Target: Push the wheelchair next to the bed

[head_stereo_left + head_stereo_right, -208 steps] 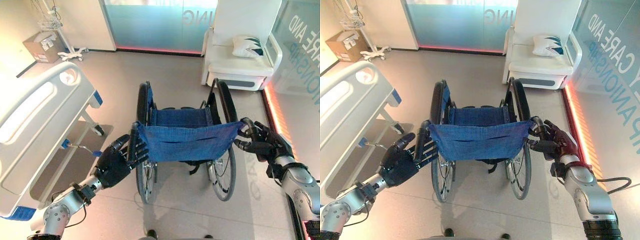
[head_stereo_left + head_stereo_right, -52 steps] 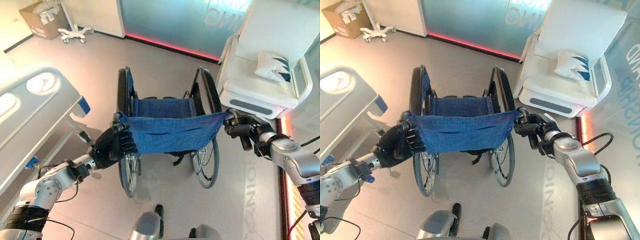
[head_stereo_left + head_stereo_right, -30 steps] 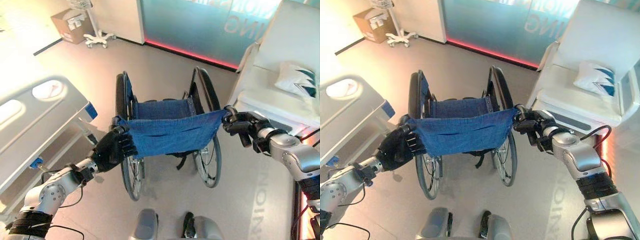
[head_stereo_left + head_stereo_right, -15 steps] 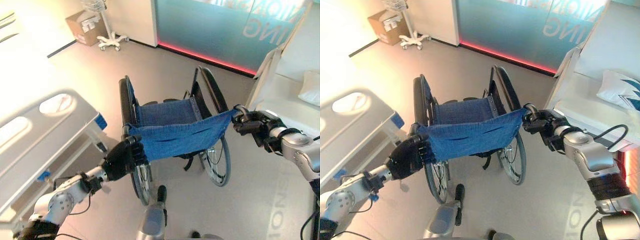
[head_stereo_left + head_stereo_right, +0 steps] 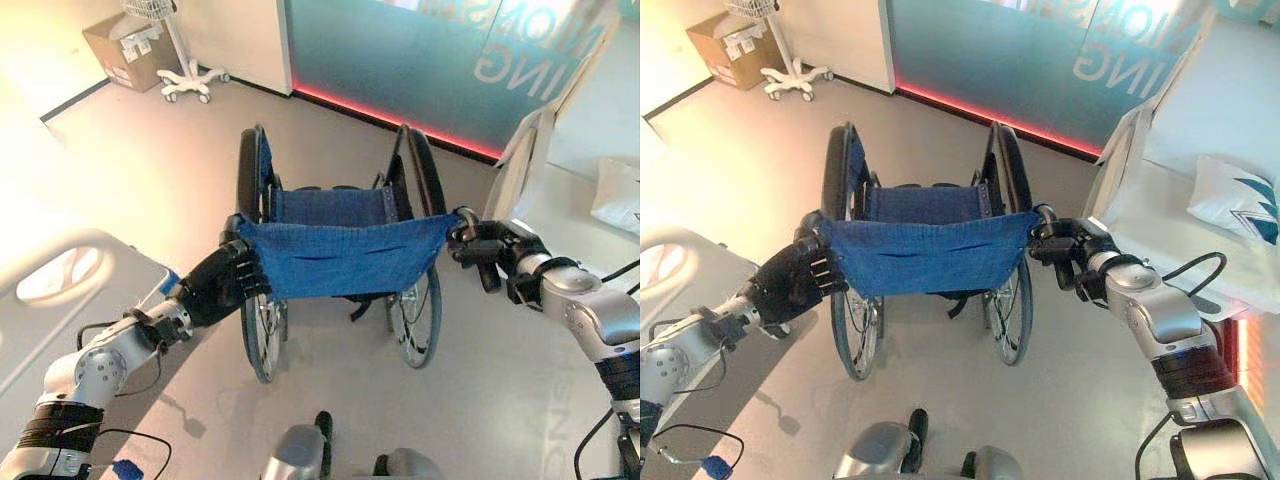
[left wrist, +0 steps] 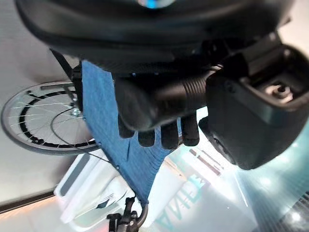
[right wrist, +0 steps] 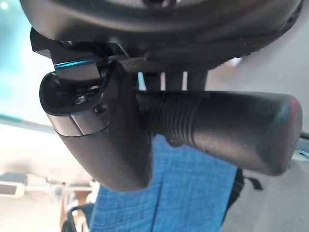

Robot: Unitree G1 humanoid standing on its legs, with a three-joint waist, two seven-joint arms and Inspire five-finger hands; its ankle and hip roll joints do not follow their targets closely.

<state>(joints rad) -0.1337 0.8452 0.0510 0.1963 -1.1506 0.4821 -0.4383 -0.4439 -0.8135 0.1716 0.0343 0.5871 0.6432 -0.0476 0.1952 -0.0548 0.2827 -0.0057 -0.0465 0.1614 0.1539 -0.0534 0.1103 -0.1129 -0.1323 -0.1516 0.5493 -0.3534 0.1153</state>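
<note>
The wheelchair (image 5: 340,255), with a blue cloth back and seat and black wheels, stands in front of me facing away. My left hand (image 5: 215,285) is shut on its left push handle (image 6: 193,88), fingers (image 6: 161,136) curled round the ribbed grip. On the other side, my right hand (image 5: 495,250) is shut on the right push handle (image 7: 217,126). The bed (image 5: 60,290), white with a grey footboard and blue corner, lies at the lower left, close beside the wheelchair's left wheel (image 5: 258,330).
A white armchair (image 5: 1160,190) with a patterned pillow (image 5: 1230,205) stands close on the right. A teal glass wall (image 5: 400,50) closes the back. A cardboard box (image 5: 120,45) and a wheeled stand (image 5: 185,80) sit at the far left corner.
The whole view has shifted. Both hands keep hold of the handles. The wheelchair's back now sits level and square to me, and the bed's footboard shows lower at the left.
</note>
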